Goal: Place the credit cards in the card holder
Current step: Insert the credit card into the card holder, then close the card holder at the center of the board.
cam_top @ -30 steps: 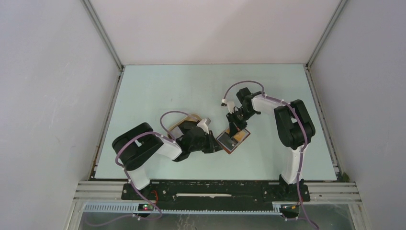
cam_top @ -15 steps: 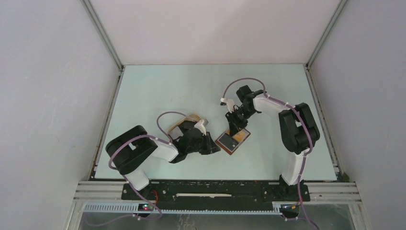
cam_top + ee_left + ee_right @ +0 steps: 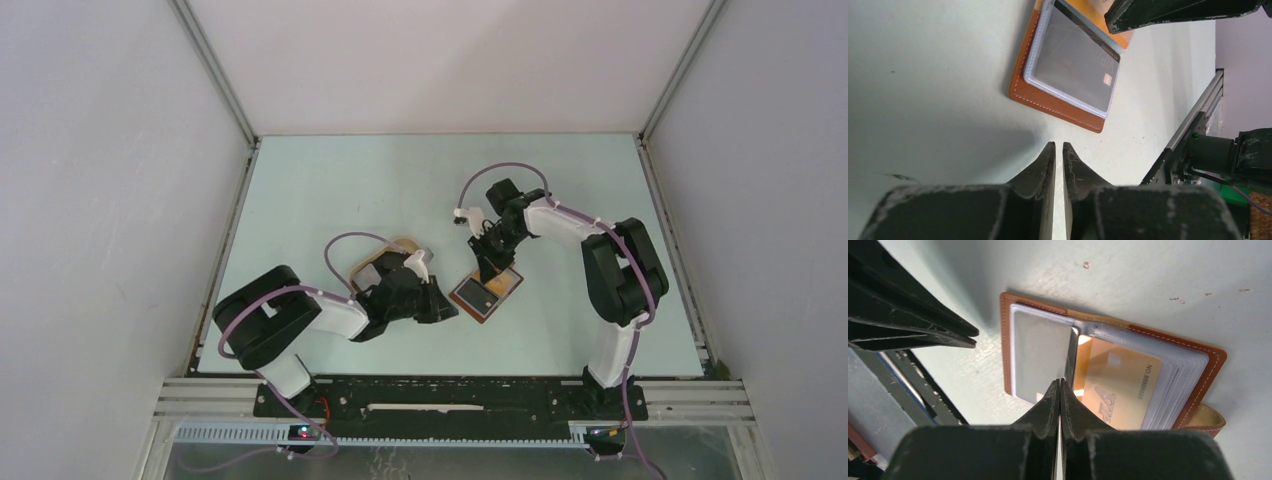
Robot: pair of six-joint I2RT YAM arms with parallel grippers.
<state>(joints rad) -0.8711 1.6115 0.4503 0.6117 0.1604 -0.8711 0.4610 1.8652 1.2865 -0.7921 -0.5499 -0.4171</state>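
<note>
The brown leather card holder (image 3: 487,293) lies open on the table. In the right wrist view its left clear sleeve (image 3: 1040,357) holds a grey card and its right sleeve holds an orange card (image 3: 1120,387). My right gripper (image 3: 490,258) stands over the holder's fold. It (image 3: 1060,382) is shut and empty. My left gripper (image 3: 447,309) lies on the table just left of the holder. It (image 3: 1058,146) is shut and empty, a short way from the holder's leather edge (image 3: 1020,90).
A beige oval tray (image 3: 392,247) sits behind my left wrist, mostly hidden by the arm. My right gripper's fingers (image 3: 1173,12) show at the top of the left wrist view. The metal rail (image 3: 1193,120) runs along the table's near edge.
My left gripper has drawn back to the left, away from the card holder. My right gripper has risen slightly over the holder. The holder has stayed put.
</note>
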